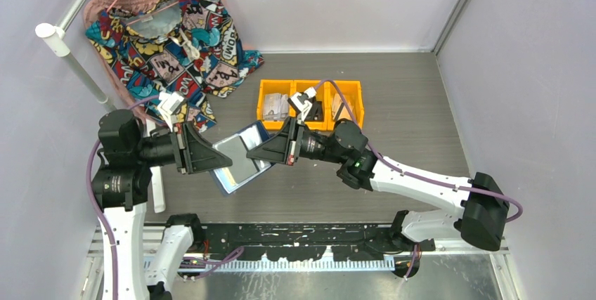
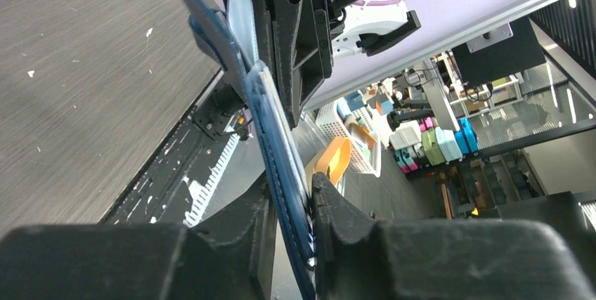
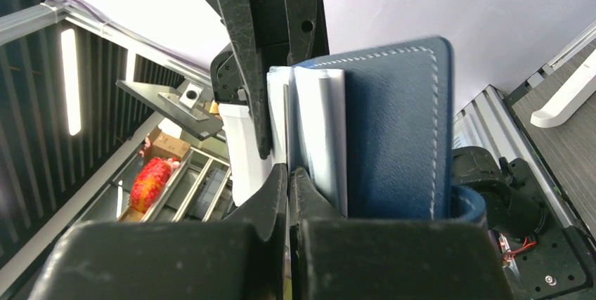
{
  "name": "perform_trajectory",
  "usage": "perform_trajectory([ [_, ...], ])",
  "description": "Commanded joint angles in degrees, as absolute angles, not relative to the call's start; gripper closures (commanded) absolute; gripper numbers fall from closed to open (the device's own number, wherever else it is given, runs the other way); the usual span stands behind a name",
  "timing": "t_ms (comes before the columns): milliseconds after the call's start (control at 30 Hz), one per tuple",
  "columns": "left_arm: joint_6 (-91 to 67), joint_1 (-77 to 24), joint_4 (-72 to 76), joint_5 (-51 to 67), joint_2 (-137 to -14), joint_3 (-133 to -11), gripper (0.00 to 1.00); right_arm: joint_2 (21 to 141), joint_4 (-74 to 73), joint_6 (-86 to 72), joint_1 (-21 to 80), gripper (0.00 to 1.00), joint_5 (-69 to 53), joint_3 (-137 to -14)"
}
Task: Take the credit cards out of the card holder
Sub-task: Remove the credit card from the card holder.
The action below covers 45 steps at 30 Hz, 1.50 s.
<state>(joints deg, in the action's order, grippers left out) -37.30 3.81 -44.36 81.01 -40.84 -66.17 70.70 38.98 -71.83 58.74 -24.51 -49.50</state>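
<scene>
The navy card holder hangs open in the air between my two grippers, above the table. My left gripper is shut on the holder's left half; in the left wrist view the blue stitched edge runs up between the pads of my left gripper. My right gripper is shut on the thin edge of a pale credit card that stands in the holder's pocket, beside further pale cards and the navy flap. In its own wrist view my right gripper shows its jaws pressed nearly together.
A row of yellow bins with a grey papery stack and black items stands behind the grippers. A colourful comic-print garment hangs on a white rail at the back left. A white bar lies by the left arm.
</scene>
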Motion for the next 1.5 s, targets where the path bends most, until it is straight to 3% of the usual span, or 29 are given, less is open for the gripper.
perform_trajectory([
  [0, -38.76, 3.62, -41.88, 83.57, -39.58, -66.45, 0.82, 68.97, 40.61, -70.32, 58.38, 0.99, -20.33, -49.87],
  [67, -38.67, 3.66, -41.83, 83.41, -39.47, -66.31, 0.89, 69.52, 40.56, -70.43, 58.4, 0.97, -21.43, -50.4],
  [167, -37.98, 3.62, -41.86, 83.34, -39.46, -66.31, 0.99, 71.15, 40.67, -71.6, 58.43, 0.8, -24.55, -52.27],
  [333, -37.51, 3.65, -41.96, 82.39, -40.12, -67.2, 1.0, 72.77, 41.06, -72.75, 58.6, 0.72, -26.79, -54.15],
  [433, -36.02, 3.63, -43.65, 82.19, -40.51, -67.91, 1.0, 71.95, 40.66, -72.41, 58.56, 0.74, -26.45, -53.89],
  [633, -35.51, 3.63, -44.21, 81.86, -40.3, -68.54, 0.99, 68.77, 36.68, -70.14, 58.54, 0.98, -24.02, -53.45],
  [767, -35.43, 3.63, -44.63, 82.13, -40.26, -68.49, 0.94, 67.26, 36.08, -69.7, 58.13, 0.99, -23.38, -52.87],
  [867, -35.38, 3.64, -44.77, 82.26, -40.08, -68.38, 0.8, 67.06, 35.88, -69.7, 58.02, 0.99, -23.25, -52.91],
  [933, -35.35, 3.63, -44.87, 82.46, -39.87, -68.3, 0.75, 67.23, 36.08, -70.02, 58.05, 0.99, -23.14, -52.87],
  [1267, -35.55, 3.57, -45.06, 84.19, -38.46, -67.16, 0.77, 66.45, 35.69, -69.44, 58.01, 0.99, -21.21, -52.26],
  [1467, -36.21, 3.61, -45.2, 83.96, -37.61, -66.7, 0.57, 66.87, 35.56, -69.56, 57.99, 0.99, -20.42, -52.94],
])
